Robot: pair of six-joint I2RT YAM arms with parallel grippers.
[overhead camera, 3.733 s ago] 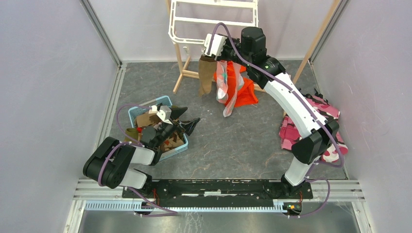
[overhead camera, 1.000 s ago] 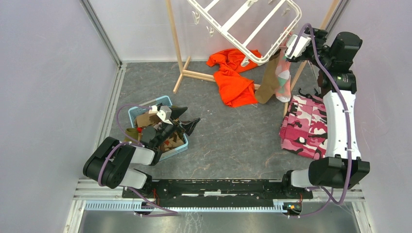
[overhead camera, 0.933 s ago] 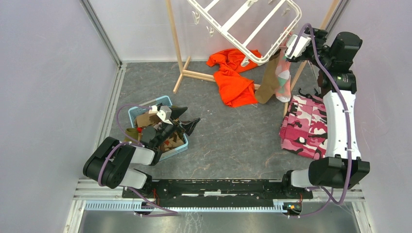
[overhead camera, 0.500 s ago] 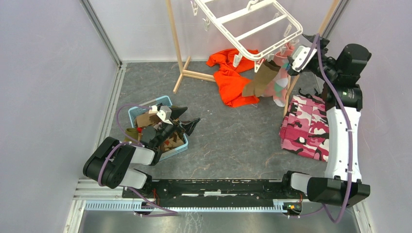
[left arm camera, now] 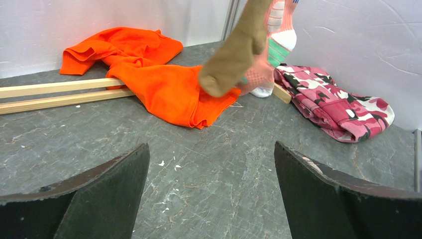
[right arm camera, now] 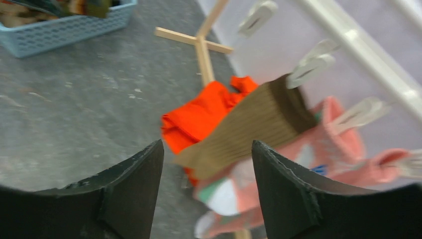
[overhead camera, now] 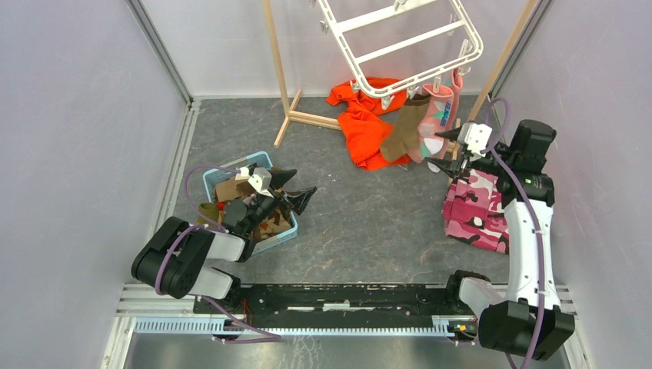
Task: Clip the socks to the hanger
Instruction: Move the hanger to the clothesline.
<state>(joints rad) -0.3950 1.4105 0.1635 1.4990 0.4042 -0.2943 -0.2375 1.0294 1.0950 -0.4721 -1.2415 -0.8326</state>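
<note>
The white hanger (overhead camera: 400, 42) hangs tilted from the wooden stand. A brown sock (overhead camera: 401, 131) and two pink socks (overhead camera: 440, 115) with teal and white patches dangle from clips (right arm camera: 311, 69) on its near right edge. My right gripper (overhead camera: 450, 151) is open just right of and below them, touching neither. In the right wrist view the brown sock (right arm camera: 249, 124) and pink socks (right arm camera: 338, 134) are blurred beyond the open right gripper (right arm camera: 206, 143). My left gripper (overhead camera: 296, 187) is open at the basket's right side, holding nothing. Its camera sees the brown sock (left arm camera: 234, 50) and pink socks (left arm camera: 271, 50) far off.
A blue basket (overhead camera: 277, 234) with more socks sits at the left, under my left arm. An orange garment (overhead camera: 369, 127) lies by the wooden stand (overhead camera: 281, 61). Pink camouflage cloth (overhead camera: 477, 207) lies on the floor at the right wall, under my right arm.
My right gripper has drawn back and down from the hanger's right corner, apart from the socks. The hanger has swung and the socks sway on their clips. The left arm has not moved.
</note>
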